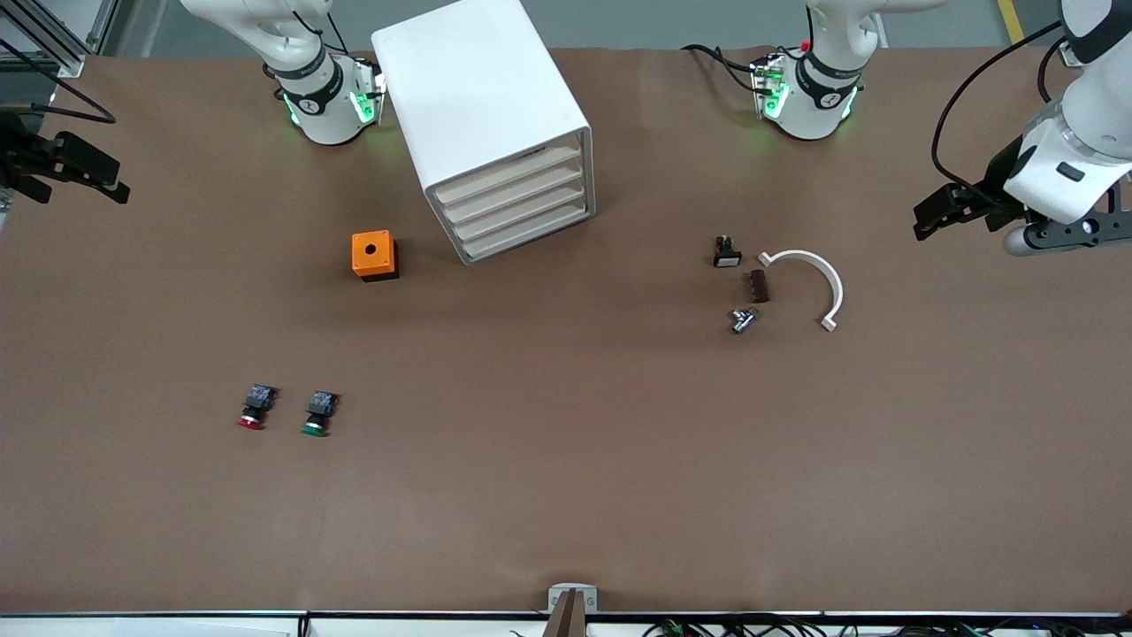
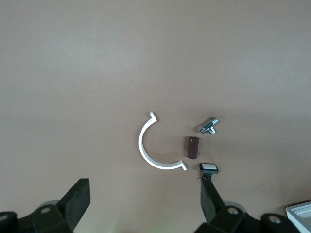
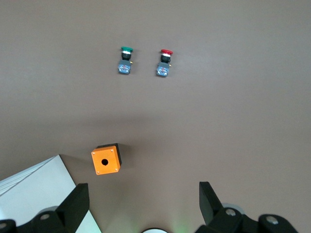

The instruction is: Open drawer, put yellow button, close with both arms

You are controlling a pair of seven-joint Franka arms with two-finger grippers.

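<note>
The white cabinet [image 1: 482, 97] stands between the two arm bases, and its corner shows in both wrist views [image 2: 300, 213] [image 3: 34, 189]. Its four cream drawer fronts all sit flush, the drawer [image 1: 508, 172] uppermost. The yellow button is in view. My left gripper [image 1: 929, 217] hangs open and empty over the left arm's end of the table; its wrist view [image 2: 144, 199] looks down on bare table and small parts. My right gripper [image 1: 97, 177] hangs open and empty over the right arm's end [image 3: 144, 201].
The yellow button [image 1: 374, 255] with a round hole sits beside the cabinet. A red-capped button [image 1: 254, 408] and a green-capped button [image 1: 317, 413] lie nearer the camera. Toward the left arm's end lie a white curved clip [image 1: 814, 279], a brown block [image 1: 759, 286], a black switch [image 1: 726, 252] and a metal piece [image 1: 743, 319].
</note>
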